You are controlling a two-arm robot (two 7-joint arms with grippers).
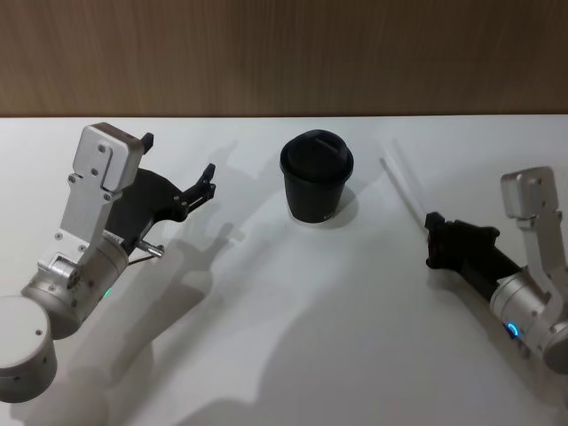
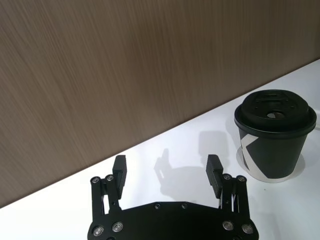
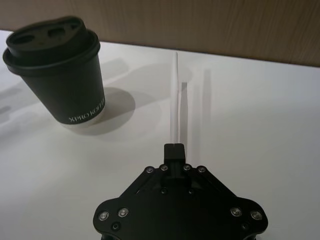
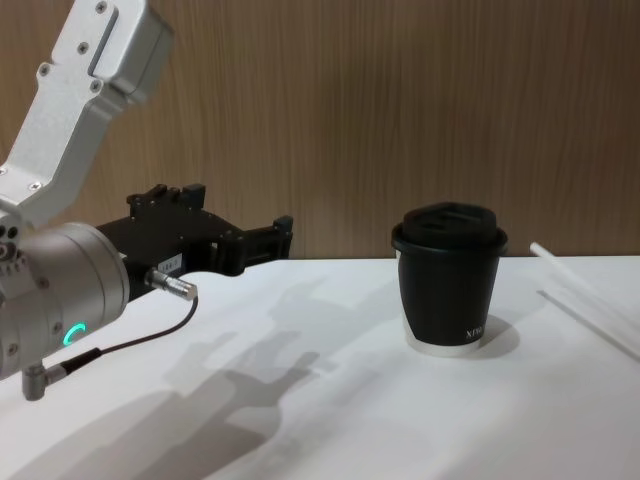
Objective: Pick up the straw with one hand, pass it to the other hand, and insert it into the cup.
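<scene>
The only writing I can read is on the side of the cup [image 3: 62, 92]: small white capitals low on its wall, starting "XPRO KOFF", the rest curving out of sight. From my chest the same lettering is too small to read.

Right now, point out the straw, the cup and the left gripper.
straw [image 3: 173, 100], right wrist view, middle of its shaft.
cup [image 1: 315, 191], head view, its side wall below the lid.
left gripper [image 2: 167, 162], left wrist view, midway between its open fingertips.
</scene>
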